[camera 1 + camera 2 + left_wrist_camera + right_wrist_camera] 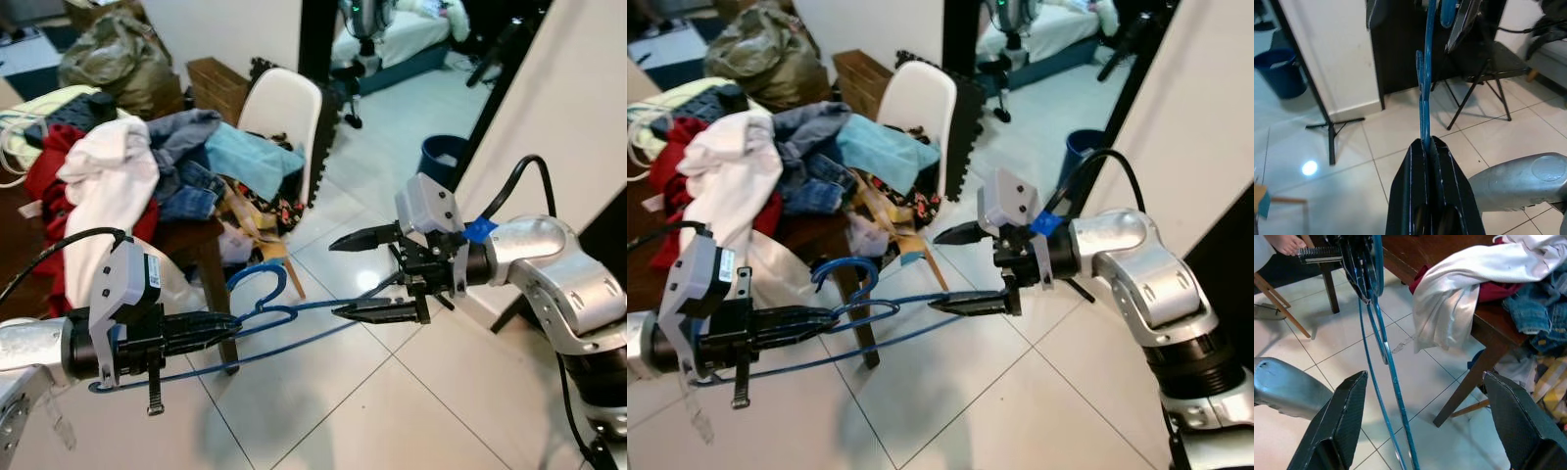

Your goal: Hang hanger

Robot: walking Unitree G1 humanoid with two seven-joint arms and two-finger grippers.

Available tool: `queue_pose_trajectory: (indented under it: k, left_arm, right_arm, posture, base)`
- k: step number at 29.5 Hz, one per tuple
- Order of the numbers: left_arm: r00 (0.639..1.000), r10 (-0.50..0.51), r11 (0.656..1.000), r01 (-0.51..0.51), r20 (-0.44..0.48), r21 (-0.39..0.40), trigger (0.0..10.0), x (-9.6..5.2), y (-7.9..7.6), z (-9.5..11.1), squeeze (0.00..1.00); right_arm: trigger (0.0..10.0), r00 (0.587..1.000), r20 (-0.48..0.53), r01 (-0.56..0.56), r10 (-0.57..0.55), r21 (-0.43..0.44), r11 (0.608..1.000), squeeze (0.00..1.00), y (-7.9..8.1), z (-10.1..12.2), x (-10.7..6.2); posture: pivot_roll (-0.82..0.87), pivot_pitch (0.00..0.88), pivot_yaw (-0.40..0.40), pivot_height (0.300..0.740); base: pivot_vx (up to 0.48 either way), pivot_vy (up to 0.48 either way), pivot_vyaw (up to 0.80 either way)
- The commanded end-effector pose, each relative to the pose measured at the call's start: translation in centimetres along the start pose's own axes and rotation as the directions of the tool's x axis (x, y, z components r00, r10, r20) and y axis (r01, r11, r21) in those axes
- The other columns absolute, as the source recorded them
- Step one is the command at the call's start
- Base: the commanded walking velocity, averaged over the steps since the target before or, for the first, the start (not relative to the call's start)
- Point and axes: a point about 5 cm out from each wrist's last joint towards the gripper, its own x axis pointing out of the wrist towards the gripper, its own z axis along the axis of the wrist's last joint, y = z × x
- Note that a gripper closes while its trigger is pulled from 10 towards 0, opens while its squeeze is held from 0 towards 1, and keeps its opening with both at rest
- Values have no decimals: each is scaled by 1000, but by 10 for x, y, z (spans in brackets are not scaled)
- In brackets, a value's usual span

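left gripper [220, 328]: lower left of the frame, fingers pressed together on the blue hanger [257, 315] just below its hook; the left wrist view shows the wire pinched between them.
hanger: held level across the lower middle of the frame, hook curling up toward the worktop, one end running right to the other arm, the long bar sagging back below the left gripper.
right gripper [367, 274]: centre right, fingers spread wide, one above and one below the hanger's end; the wire runs between them with a gap to each, so it is not clamped.
worktop [1488, 325]: dark wood, upper left, heaped with clothes; a white garment [108, 186] drapes over its edge.
chair [284, 122]: white, behind the heap, upper middle.
bin [443, 157]: blue, on the tiled floor beyond the right arm.
progress: hanger is picked up and in hand; no rail or hook to hang it on can be seen, so the hanging itself is not yet done.
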Motion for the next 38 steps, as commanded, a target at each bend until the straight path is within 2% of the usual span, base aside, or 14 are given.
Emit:
queue_pose_trajectory:
  k: [1, 5, 6, 7, 10, 16, 21, 22, 24, 25, 26, 27, 38]
  left_arm:
    - [999, -42, 999, 42, -4, -4, 10000, 2, -2, 2, 0]
    - [998, -57, 998, 57, -1, 3, 10000, 5, -3, 3, 0]
    - [998, -57, 998, 57, -1, 3, 10000, 5, -3, 3, 0]
    - [998, -65, 998, 65, -1, 10, 10000, 8, -3, 3, 0]
    - [997, -78, 997, 78, 3, 18, 10000, 11, -4, 4, 0]
    - [994, -113, 993, 113, -4, 29, 10000, 16, -7, 6, 0]
    - [993, -121, 992, 122, -11, 34, 10000, 18, -7, 6, 0]
    - [992, -122, 992, 123, -15, 38, 10000, 18, -7, 6, 0]
    - [992, -124, 991, 125, -22, 43, 10000, 18, -7, 6, 0]
    - [992, -124, 991, 125, -22, 42, 10000, 18, -7, 6, 0]
    - [992, -125, 991, 126, -25, 44, 10000, 18, -7, 6, 0]
    - [992, -126, 991, 128, -27, 46, 10000, 19, -7, 6, 0]
    - [990, -134, 988, 136, -38, 69, 10000, 19, -6, 9, 0]
  right_arm:
    - [10000, 995, 32, -92, 93, -20, 996, 0, 11, 6, 13]
    - [10000, 982, 78, -173, 174, -19, 985, 0, 22, 12, 25]
    - [10000, 982, 78, -173, 174, -19, 985, 0, 22, 12, 25]
    - [10000, 977, 89, -194, 195, -20, 981, 0, 26, 13, 33]
    - [10000, 978, 90, -190, 190, -19, 982, 0, 28, 13, 43]
    - [10000, 984, 53, -173, 172, -1, 985, 0, 30, 9, 59]
    - [10000, 985, -4, -172, 172, 10, 985, 0, 30, 4, 64]
    - [4510, 984, -23, -177, 177, 9, 984, 0, 30, 2, 64]
    - [4510, 983, -43, -180, 180, 6, 984, 0, 31, 1, 65]
    - [1333, 981, -53, -184, 184, 2, 983, 0, 31, 1, 65]
    - [1333, 980, -77, -184, 182, -9, 983, 0, 30, -1, 65]
    - [0, 978, -99, -184, 181, -18, 983, 0, 30, -2, 64]
    - [0, 957, -178, -240, 228, -46, 970, 0, 36, -5, 60]
  posture:
    - [-24, 101, -19, 740]
    - [-25, 100, -21, 740]
    - [-25, 100, -21, 740]
    - [-25, 99, -21, 740]
    - [-25, 100, -22, 740]
    - [-25, 100, -26, 740]
    - [-28, 100, -27, 740]
    - [-28, 100, -28, 740]
    - [-28, 100, -28, 740]
    - [-29, 100, -28, 740]
    - [-29, 101, -29, 740]
    - [-28, 101, -31, 740]
    - [-30, 100, -29, 740]
  base:
    - [0, 0, 0]
    - [0, 0, 0]
    - [0, 0, 0]
    - [0, 0, 0]
    - [0, 0, 0]
    - [0, 0, 0]
    - [0, 0, 0]
    - [0, 0, 0]
    - [0, 0, 0]
    - [0, 0, 0]
    - [0, 0, 0]
    - [0, 0, 0]
    - [0, 0, 0]
